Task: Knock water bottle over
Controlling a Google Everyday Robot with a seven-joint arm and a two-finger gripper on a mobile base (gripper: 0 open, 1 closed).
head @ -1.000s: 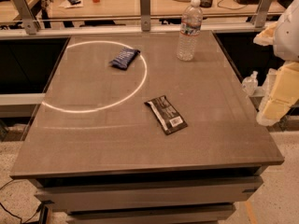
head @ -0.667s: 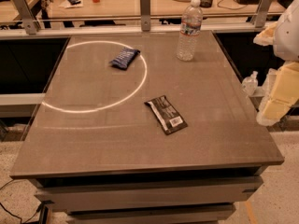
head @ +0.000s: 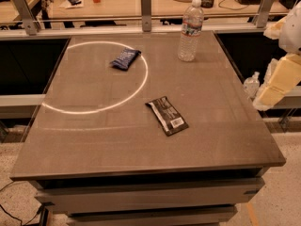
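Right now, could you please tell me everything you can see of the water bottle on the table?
The water bottle is tall, clear, ribbed plastic with a white screw cap and a white, blue and red label band near its top. It stands upright, cap on, at the far right of the grey table, close to the back edge and outside the bright ring. Only the tabletop touches it. The gripper is beyond the table's right edge, well apart from the bottle.

Warm, rather dim light is falling from above, and a bright ring of light [head: 146,74] is glaring on the bench [head: 211,126]. The gripper [head: 281,80], beside the bench's right edge, is looking pale and blurred.
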